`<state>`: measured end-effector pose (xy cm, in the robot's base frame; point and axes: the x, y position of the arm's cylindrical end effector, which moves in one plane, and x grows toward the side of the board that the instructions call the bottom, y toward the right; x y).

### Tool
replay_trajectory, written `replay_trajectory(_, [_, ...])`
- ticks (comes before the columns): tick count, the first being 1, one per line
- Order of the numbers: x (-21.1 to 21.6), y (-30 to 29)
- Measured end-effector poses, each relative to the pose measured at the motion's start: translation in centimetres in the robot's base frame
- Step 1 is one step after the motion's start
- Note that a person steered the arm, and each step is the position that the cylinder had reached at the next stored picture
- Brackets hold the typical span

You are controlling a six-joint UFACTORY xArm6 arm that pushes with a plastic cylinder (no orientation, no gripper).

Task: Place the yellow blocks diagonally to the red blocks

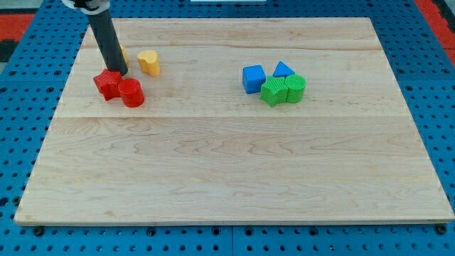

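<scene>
A red star block (107, 84) and a red cylinder (131, 92) sit touching each other at the view's upper left. A yellow heart block (148, 62) lies just above and to the right of them. A second yellow block (123, 52) is mostly hidden behind the rod; its shape cannot be made out. My tip (119, 73) is at the top edge of the red star, between the two yellow blocks and the red ones.
A blue cube (253, 78), a blue triangular block (283, 70), a green star block (272, 92) and a green cylinder (295, 89) cluster at the upper right of centre. The wooden board (227, 178) ends in edges on a blue pegboard surround.
</scene>
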<state>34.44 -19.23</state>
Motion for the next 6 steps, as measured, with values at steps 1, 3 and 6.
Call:
replay_trajectory(1, [-0.4,5.6])
replay_trajectory(3, [0.0,6.2])
replay_trajectory(6, [-1.1,-3.3])
